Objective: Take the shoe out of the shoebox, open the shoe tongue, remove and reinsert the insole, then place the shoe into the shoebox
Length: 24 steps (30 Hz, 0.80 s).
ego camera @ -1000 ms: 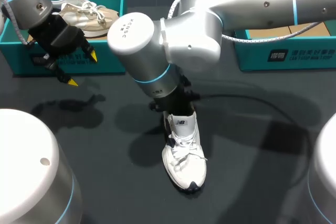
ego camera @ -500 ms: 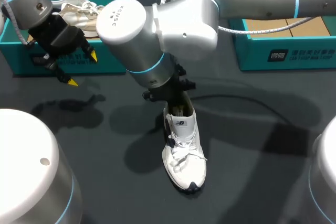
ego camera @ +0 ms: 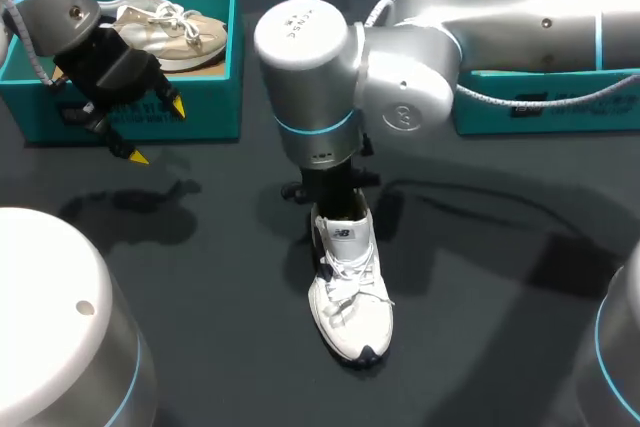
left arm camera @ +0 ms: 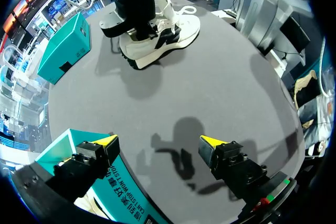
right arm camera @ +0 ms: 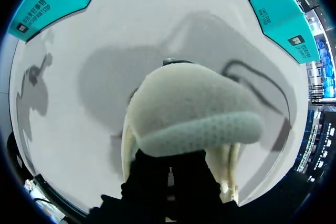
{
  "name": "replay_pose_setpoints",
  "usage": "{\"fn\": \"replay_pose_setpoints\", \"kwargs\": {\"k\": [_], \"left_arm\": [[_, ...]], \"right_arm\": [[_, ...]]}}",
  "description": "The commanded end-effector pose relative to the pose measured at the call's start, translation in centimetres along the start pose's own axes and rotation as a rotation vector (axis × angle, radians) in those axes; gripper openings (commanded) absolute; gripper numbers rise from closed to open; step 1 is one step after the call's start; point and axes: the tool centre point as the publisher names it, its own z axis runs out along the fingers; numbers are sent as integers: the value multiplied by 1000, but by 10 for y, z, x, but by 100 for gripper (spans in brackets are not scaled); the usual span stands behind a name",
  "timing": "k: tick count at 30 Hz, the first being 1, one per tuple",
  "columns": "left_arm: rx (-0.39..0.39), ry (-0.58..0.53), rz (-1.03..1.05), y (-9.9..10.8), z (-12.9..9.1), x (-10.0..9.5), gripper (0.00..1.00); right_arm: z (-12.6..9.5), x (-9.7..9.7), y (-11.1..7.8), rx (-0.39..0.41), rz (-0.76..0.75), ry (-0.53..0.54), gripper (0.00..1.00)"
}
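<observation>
White shoe (ego camera: pixel 350 297): laced, standing upright on the table (ego camera: pixel 200 277), outside both boxes, with its heel directly under the right gripper (right arm camera: pixel 169 162) and its toe pointing away from it. Insole (right arm camera: pixel 194 114): pale with a mesh edge, bowed up out of the heel opening just ahead of the right gripper, whose dark fingers are pinched together on its near edge, tips hidden by it. Left gripper (ego camera: pixel 158 132): jaws spread wide with nothing between them, hanging over bare table, the white shoe well ahead of it. Left shoebox (ego camera: pixel 215 97): teal, open-topped, just beside one left finger; contains one beige shoe (ego camera: pixel 165 27), laced. Right shoebox (ego camera: pixel 560 107): teal, well apart from both grippers; contents hidden behind the right arm.
</observation>
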Motion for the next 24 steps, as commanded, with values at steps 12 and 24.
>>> {"fn": "replay_pose_setpoints", "kwargs": {"k": [12, 24], "left_arm": [[-2, -1, 1, 0, -1, 1, 100], [-2, -1, 1, 0, -1, 1, 100]], "right_arm": [[-34, -12, -19, 10, 2, 24, 0], [-45, -20, -20, 122, -45, 89, 0]]}}
